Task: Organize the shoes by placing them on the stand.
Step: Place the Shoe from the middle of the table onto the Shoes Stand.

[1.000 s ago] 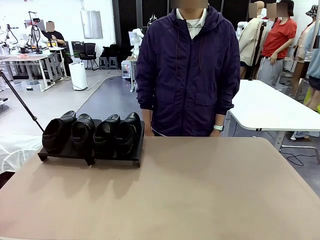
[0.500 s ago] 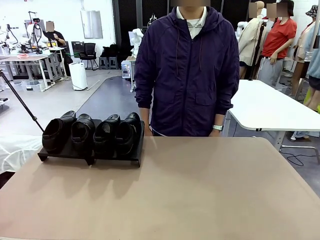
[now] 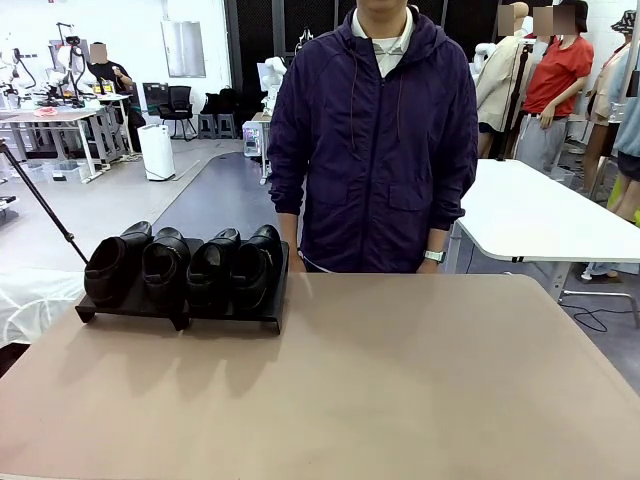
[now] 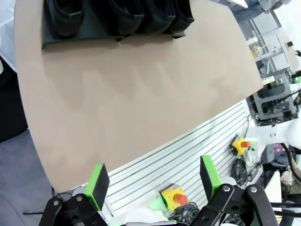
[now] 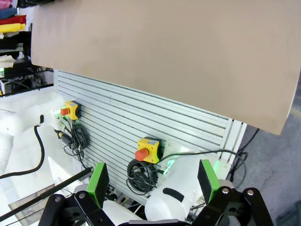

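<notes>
**Both grippers wide and empty, four shoes lined up on the stand**

Your left gripper (image 4: 153, 181) has its jaws spread apart, green pads (image 4: 98, 182) well separated with nothing between them. It hangs over the robot's side of the table (image 4: 141, 103), above the slatted base panel (image 4: 188, 155) and a yellow stop button (image 4: 175, 195). At the top of that wrist view you can see the front edge of the stand (image 4: 80, 37) and the lower parts of the shoes (image 4: 115, 14) on it, well away from the fingers.

Your right gripper (image 5: 152, 180) is likewise open and holds nothing. It looks down past the table edge at the slatted panel, two yellow stop buttons and coiled cables (image 5: 141, 176); the white body below it is probably an arm base, though the angle makes that hard to confirm.

In the front view, all four shoes (image 3: 185, 265) sit side by side on the stand (image 3: 180, 312), which rests on the far left part of the table (image 3: 400, 380). Each shoe touches or nearly touches its neighbour. A person in a dark purple jacket (image 3: 375, 140) stands at the far edge, just right of the stand.
</notes>
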`<state>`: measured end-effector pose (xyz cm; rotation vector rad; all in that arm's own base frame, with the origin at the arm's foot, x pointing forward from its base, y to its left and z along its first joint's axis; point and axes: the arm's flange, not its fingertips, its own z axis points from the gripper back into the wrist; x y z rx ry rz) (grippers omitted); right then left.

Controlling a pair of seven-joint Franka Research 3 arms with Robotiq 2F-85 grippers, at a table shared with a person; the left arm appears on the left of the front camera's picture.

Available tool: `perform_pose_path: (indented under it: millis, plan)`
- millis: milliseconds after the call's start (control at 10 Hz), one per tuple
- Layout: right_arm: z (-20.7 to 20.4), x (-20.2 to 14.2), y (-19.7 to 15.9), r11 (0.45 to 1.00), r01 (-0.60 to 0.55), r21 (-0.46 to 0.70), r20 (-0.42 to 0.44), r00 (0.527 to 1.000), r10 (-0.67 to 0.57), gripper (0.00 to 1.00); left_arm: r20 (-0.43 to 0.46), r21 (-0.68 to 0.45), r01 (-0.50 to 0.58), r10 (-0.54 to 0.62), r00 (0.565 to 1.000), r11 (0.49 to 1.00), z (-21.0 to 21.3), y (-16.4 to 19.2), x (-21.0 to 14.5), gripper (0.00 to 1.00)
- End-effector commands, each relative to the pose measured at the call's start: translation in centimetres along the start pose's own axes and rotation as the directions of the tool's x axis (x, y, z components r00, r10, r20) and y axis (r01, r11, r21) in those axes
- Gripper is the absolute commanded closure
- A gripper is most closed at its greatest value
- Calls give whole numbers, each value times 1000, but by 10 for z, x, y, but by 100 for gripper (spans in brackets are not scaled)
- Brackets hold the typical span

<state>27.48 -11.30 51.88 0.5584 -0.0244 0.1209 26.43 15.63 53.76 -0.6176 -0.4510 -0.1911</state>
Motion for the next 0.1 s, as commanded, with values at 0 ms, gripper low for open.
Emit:
perform_pose_path:
  millis: [0]
  plan:
    - [2,0,1,1000,-1,5,0,1000,1,0,-6,4,9,-9,1000,1000,2,2,-2,0]
